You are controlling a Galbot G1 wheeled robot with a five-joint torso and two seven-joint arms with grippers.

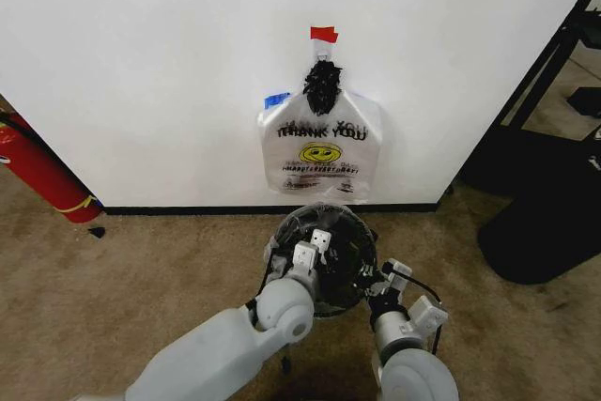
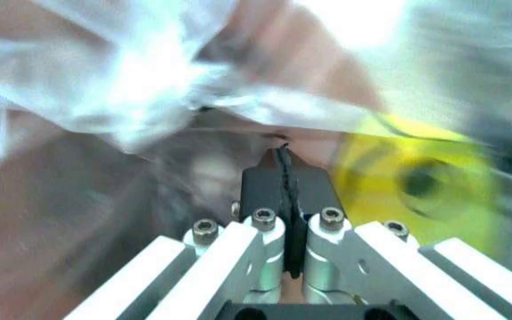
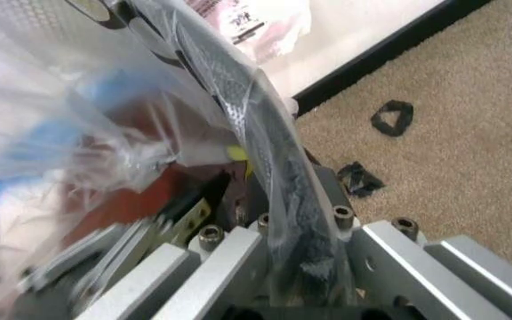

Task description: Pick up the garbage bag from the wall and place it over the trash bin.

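Observation:
The trash bin [image 1: 348, 230], a round black mesh basket, stands on the carpet at the foot of the wall [image 1: 141, 63]. Both arms reach down to its rim. My left gripper [image 1: 315, 243] is at the near-left rim; in the left wrist view its gripper [image 2: 287, 175] is shut, with the garbage bag [image 2: 131, 80], clear crinkly film with a yellow print [image 2: 416, 180], pinched at the tips. My right gripper [image 1: 394, 274] is at the bin's right side. In the right wrist view the garbage bag [image 3: 87, 133] drapes over the bin's rim [image 3: 238, 100], which runs between the closed-in fingers.
A translucent white "THANK YOU" smiley bag [image 1: 319, 152] hangs on the wall below a piece of red tape [image 1: 323, 34], right above the bin. A red fire extinguisher [image 1: 38, 171] leans at the left. Black furniture [image 1: 554, 213] stands at the right. Small black scraps [image 3: 391, 118] lie on the carpet.

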